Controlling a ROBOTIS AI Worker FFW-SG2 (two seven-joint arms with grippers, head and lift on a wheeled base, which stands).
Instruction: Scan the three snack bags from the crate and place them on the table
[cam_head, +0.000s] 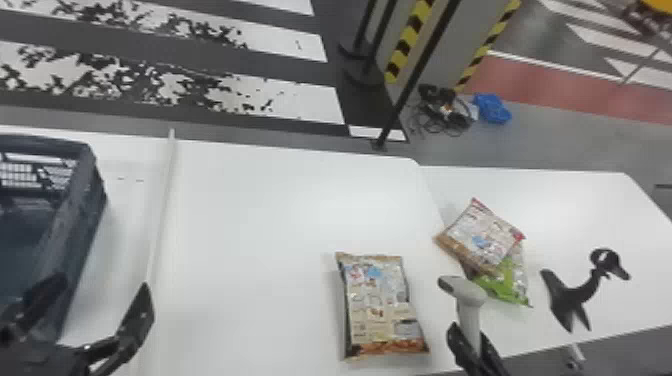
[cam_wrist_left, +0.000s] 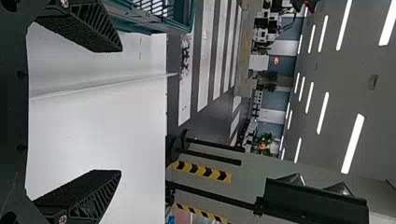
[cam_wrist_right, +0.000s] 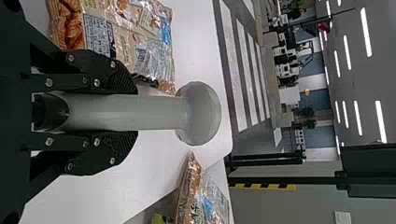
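- While the beige, glossy plastic snack bag (cam_head: 377, 307) lay flat at lower centre of the head view, its long axis ran nearly top to bottom, upper end leaning slightly left.
- It lay just left of the nearer, black right gripper (cam_head: 469, 332), clamped around the grey plastic scanner (cam_head: 467, 295); scanning probably called for a leftward move.
- Lower left, the black left gripper (cam_head: 102, 286) gaped empty, well apart.
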